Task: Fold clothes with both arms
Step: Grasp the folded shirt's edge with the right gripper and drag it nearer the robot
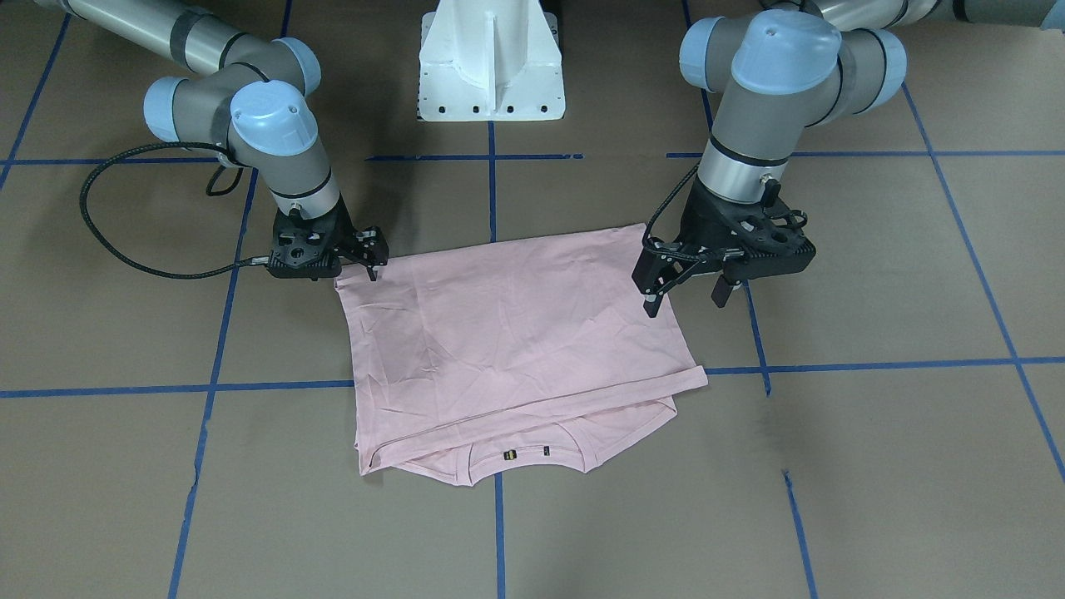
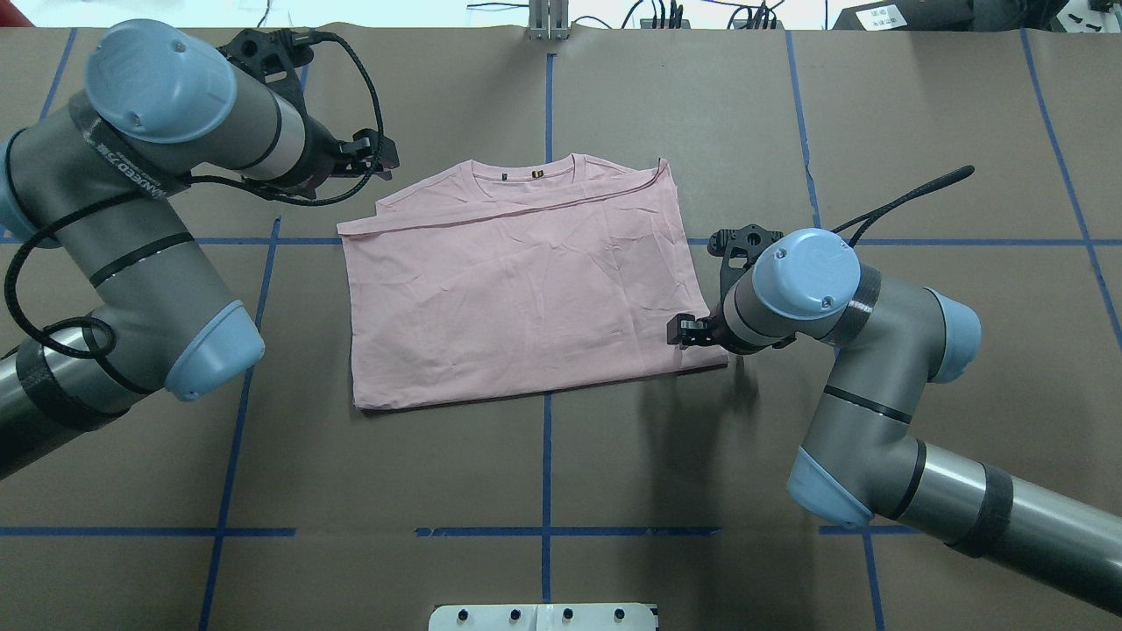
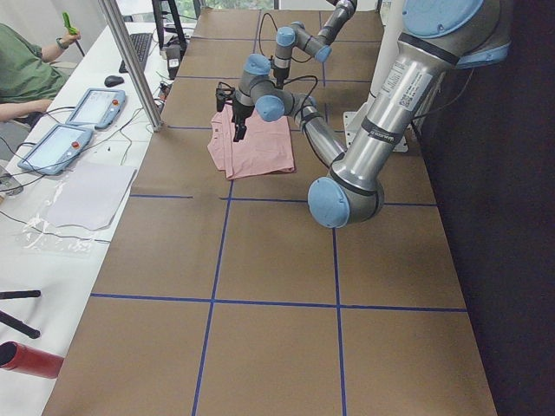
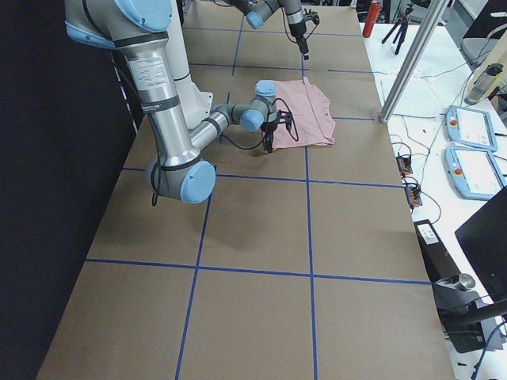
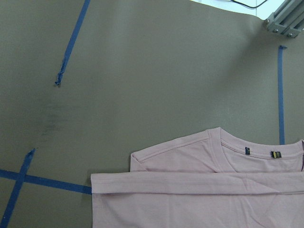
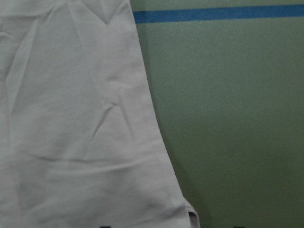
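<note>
Two claws, both mine, and neither holds anything. My right claw (image 1: pixel 372 273) sits low at the corner of the pale pink T-shirt (image 1: pixel 516 333) nearest my base. Its jaws look parted, with only slivers of the fingertips showing at the bottom edge of its wrist view, and the corner lies flat on the table (image 1: pixel 874 466) just beneath them. From that claw the cloth spreads away towards my left side and outward from me. My left claw (image 1: pixel 686 306) hangs raised above the table with its two fingers spread wide. The shirt's far shoulder lies below it and a little to one side, not straight under it. The shirt is folded across, and its doubled edge runs as a band just short of the ribbed collar (image 2: pixel 530 166), which lies on the edge farthest from both claws' wrists. Blue tape lines (image 1: pixel 491 200) cross the brown table under and around the cloth.
</note>
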Robot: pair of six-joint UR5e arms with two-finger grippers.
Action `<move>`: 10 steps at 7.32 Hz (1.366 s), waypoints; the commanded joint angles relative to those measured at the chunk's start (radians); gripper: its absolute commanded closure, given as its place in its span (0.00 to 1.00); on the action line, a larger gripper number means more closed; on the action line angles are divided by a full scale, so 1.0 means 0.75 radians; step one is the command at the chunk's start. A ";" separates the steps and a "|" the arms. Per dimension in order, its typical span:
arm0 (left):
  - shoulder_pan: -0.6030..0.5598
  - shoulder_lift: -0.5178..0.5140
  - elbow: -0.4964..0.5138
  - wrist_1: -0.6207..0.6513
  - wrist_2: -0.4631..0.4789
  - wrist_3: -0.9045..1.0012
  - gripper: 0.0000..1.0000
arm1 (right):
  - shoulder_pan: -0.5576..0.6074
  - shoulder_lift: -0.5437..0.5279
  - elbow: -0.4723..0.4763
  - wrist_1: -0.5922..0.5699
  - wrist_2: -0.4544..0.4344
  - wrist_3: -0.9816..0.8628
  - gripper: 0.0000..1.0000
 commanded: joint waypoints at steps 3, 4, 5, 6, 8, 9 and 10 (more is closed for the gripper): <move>0.000 0.003 -0.011 -0.002 -0.006 0.001 0.00 | 0.003 -0.002 0.002 -0.002 0.010 -0.014 1.00; 0.000 0.003 -0.011 -0.002 -0.004 0.001 0.00 | 0.003 -0.004 0.008 -0.002 0.010 -0.014 1.00; -0.002 0.003 -0.011 -0.004 -0.004 0.001 0.00 | 0.005 -0.004 0.012 -0.002 0.010 -0.010 1.00; 0.000 0.003 -0.011 -0.004 -0.004 0.001 0.00 | 0.007 -0.008 0.021 -0.002 0.010 0.000 1.00; 0.000 0.001 -0.030 -0.004 -0.004 -0.001 0.00 | 0.001 -0.150 0.163 -0.002 0.018 0.002 1.00; 0.000 0.001 -0.036 -0.002 -0.004 -0.001 0.00 | -0.042 -0.281 0.281 -0.002 0.029 0.011 1.00; 0.000 0.001 -0.048 -0.002 -0.002 -0.001 0.00 | -0.117 -0.418 0.400 -0.002 0.029 0.051 1.00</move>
